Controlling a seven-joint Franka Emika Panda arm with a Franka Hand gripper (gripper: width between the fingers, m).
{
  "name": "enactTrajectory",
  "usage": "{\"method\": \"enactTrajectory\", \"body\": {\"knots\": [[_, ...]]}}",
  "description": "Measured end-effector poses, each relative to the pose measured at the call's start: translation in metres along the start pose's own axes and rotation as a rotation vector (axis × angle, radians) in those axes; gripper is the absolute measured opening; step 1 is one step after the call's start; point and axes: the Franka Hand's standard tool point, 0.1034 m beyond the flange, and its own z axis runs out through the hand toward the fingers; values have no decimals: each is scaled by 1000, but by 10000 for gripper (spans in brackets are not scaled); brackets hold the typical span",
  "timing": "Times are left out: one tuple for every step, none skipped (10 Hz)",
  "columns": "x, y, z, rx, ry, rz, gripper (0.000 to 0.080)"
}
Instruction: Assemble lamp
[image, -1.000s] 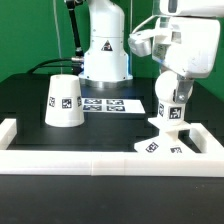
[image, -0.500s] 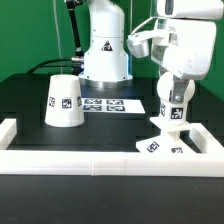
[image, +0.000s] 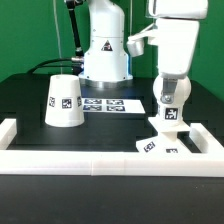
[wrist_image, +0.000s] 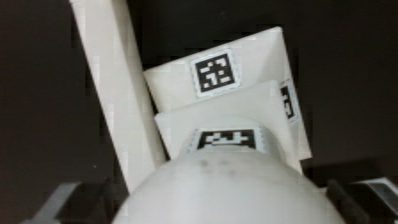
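Observation:
The lamp bulb (image: 168, 100) stands upright with its stem on the flat angular base (image: 160, 144), at the exterior view's right against the white front rail. My gripper (image: 168, 86) sits over the top of the bulb. In the wrist view the round bulb (wrist_image: 222, 185) fills the space between my fingers (wrist_image: 50, 203), and the gripper (wrist_image: 214, 205) is closed on it. The base's tagged faces (wrist_image: 222, 75) show beyond the bulb. The truncated-cone shade (image: 64, 101) stands alone at the exterior view's left.
The marker board (image: 110, 103) lies flat on the black table between the shade and the base. A white rail (image: 100, 162) runs along the front with side walls at both ends. The robot pedestal (image: 105, 50) stands at the back.
My hand has turned about the bulb and shifted toward the exterior view's left. About as much of the bulb's tagged side shows below it as before. The shade has not moved.

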Motion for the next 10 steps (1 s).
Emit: {"method": "enactTrajectory", "body": {"knots": [[1,0,0,0,0,141,574],[2,-1,0,-1,1,268,576],[3,-1,0,-2,2,362,576],[4,-1,0,-2,3,494,576],[5,-1,1,-4,4,562,576],[4,0,1,-5,6,574,576],[5,0,1,-5,7,669,576],[5,0,1,-5,7,735,576],[5,-1,1,-4,7,780,576],[5,-1,1,-4,8,866,576]]}}
